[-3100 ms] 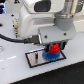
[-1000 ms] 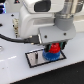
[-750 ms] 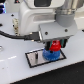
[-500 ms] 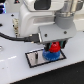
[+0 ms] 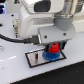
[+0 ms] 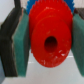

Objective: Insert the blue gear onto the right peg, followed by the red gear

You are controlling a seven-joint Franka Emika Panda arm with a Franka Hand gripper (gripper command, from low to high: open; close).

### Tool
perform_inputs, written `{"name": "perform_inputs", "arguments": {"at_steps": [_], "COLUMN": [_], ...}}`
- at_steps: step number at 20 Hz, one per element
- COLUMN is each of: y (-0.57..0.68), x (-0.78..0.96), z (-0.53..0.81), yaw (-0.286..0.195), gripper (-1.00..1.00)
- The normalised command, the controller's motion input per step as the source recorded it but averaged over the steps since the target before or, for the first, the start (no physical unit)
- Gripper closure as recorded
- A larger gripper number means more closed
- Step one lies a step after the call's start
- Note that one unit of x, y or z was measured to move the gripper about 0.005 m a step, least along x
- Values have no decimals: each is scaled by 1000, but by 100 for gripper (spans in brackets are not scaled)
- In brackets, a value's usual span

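In the exterior view the blue gear (image 5: 50,56) lies flat on the grey black-rimmed plate (image 5: 34,58) toward the exterior view's right. The red gear (image 5: 53,49) sits just above it, between my gripper's fingers. My gripper (image 5: 53,48) is shut on the red gear. In the wrist view the red gear (image 6: 48,36) with its hub and centre hole fills the middle, clamped between two teal pads (image 6: 22,46). A sliver of the blue gear (image 6: 33,4) shows behind it. The right peg is hidden by the gears.
The arm's white body (image 5: 37,20) hangs over the plate, with a black cable (image 5: 15,38) running to the exterior view's left. The plate's part at the exterior view's left (image 5: 36,59) has a dark upright peg. The white table (image 5: 20,72) surrounds it.
The gripper with the red gear has stayed over the blue gear with only a slight shift; nothing was let go.
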Motion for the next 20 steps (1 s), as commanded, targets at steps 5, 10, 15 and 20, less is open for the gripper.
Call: {"name": "perform_inputs", "arguments": {"at_steps": [5,10,15,20], "y": [41,-44,-189,13], "x": [82,0,-84,68], "z": [24,150,270,54], "yaw": [0,0,0,0], "gripper": [100,100,100,100]}}
